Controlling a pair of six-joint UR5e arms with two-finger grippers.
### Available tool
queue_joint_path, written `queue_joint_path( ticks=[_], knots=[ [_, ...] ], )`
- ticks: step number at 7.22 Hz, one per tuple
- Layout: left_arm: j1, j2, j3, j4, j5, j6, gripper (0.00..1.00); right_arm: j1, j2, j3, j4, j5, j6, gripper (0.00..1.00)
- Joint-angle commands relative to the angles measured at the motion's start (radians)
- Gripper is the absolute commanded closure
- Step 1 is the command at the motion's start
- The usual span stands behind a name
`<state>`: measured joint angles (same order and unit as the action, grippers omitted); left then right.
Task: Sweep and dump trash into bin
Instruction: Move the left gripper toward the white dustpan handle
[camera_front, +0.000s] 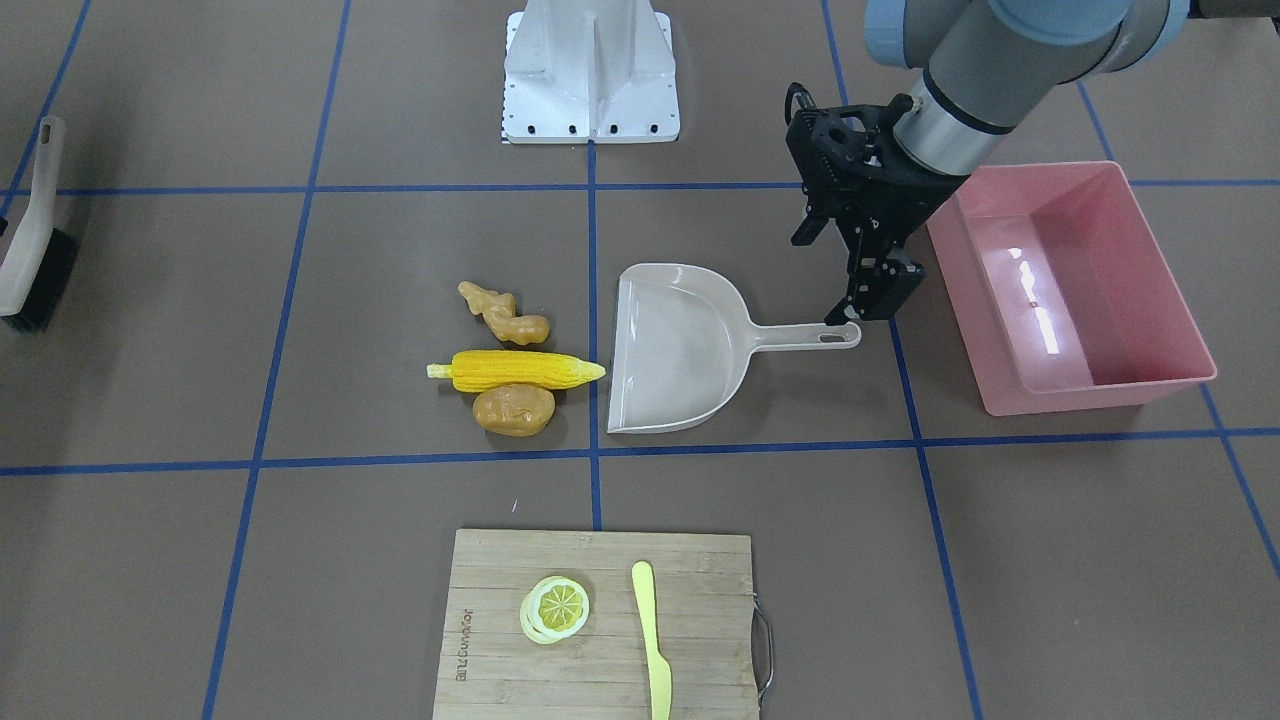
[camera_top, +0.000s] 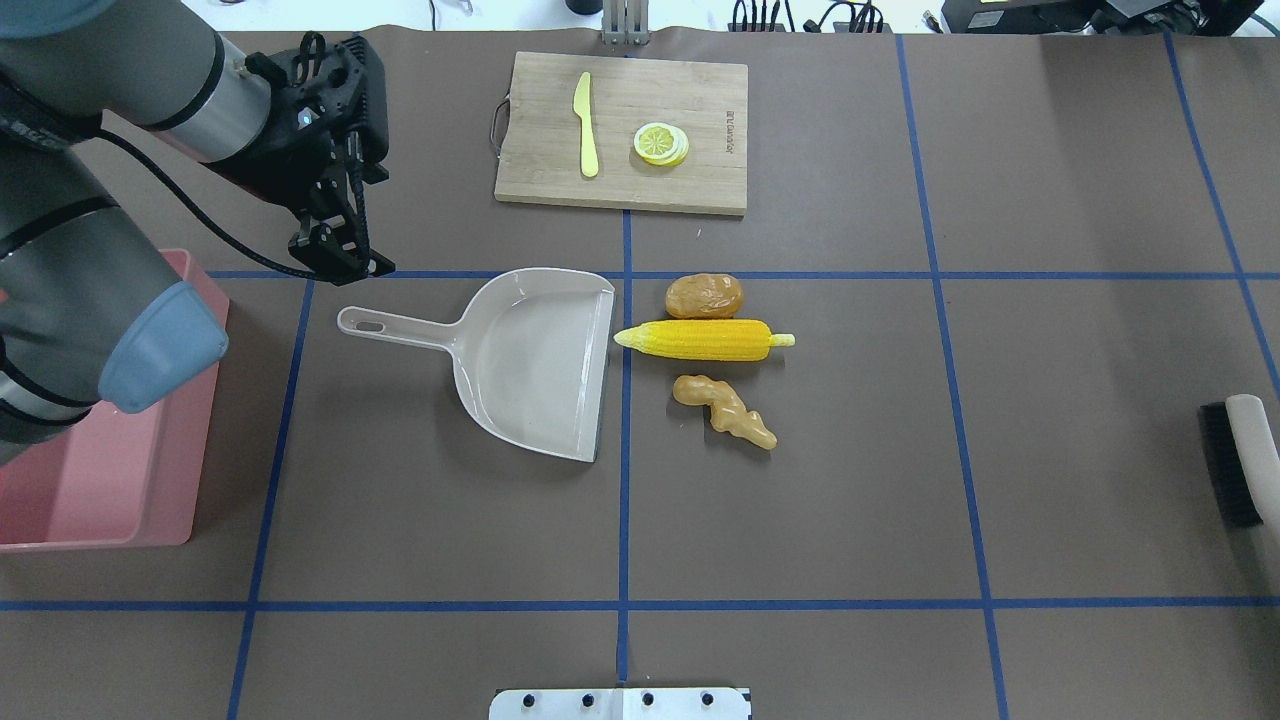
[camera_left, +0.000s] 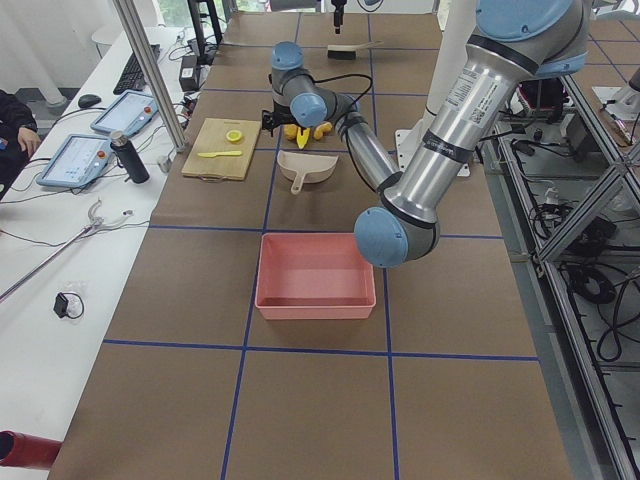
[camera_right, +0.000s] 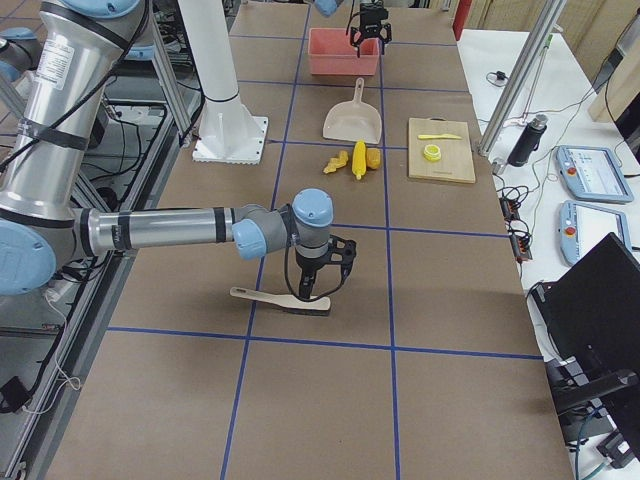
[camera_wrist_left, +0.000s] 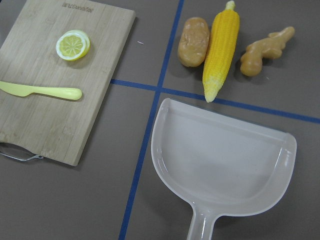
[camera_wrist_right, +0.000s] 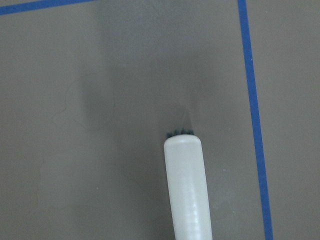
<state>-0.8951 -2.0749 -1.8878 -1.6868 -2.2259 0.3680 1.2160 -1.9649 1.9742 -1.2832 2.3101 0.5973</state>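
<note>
Cutting board (camera_front: 500, 640) sits closest to the front camera, with the lemon slice (camera_front: 555, 608) and the yellow knife (camera_front: 652, 650) lying on it, apart from each other. Past its far edge comes a band of brown table (camera_front: 1000, 560), then the action. The dustpan (camera_front: 680, 350) lies flat, open lip facing the trash. The corn cob (camera_front: 520, 371) has its tip right at that lip, the ginger root (camera_front: 505, 313) lies on one side of it and the potato (camera_front: 513, 410) touches it on the other.

The left gripper (camera_front: 875, 300) hovers at the end of the dustpan's handle, fingers parted, nothing between them. All three toy foods lie across the pan from those jaws, close together. The pink bin (camera_front: 1100, 392) stands just beside that gripper, mouth up.

A wide stretch of table separates the trash from the brush (camera_front: 30, 240) at the edge. The right gripper (camera_right: 314, 296) hangs over that brush, and its jaws are parted.
</note>
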Motion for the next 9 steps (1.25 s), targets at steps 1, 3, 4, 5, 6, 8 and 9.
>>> queue_joint_path(
  ticks=[1,3,4,5,6,8,9],
  knots=[
    [0.007,0.074,0.065,-0.184,-0.036,0.025,0.02,-0.003,-0.145,0.011,0.137,0.018,-0.022,0.00],
    [0.008,0.078,0.162,-0.311,-0.119,0.028,0.02,-0.006,-0.160,-0.066,0.231,0.072,0.007,0.00],
    [0.010,0.076,0.233,-0.426,-0.129,0.026,0.02,-0.007,-0.173,-0.070,0.229,0.075,0.021,0.00],
    [0.013,0.078,0.292,-0.553,-0.133,0.013,0.02,-0.033,-0.161,-0.069,0.231,0.081,0.085,0.00],
    [0.013,0.078,0.330,-0.650,-0.180,-0.038,0.02,-0.092,-0.148,-0.070,0.229,0.081,0.111,0.00],
    [0.015,0.079,0.476,-0.917,-0.189,-0.170,0.02,-0.215,-0.146,-0.057,0.328,0.050,0.308,0.01],
    [0.025,0.079,0.527,-0.998,-0.189,-0.188,0.02,-0.242,-0.147,-0.058,0.349,0.029,0.317,0.01]
  ],
)
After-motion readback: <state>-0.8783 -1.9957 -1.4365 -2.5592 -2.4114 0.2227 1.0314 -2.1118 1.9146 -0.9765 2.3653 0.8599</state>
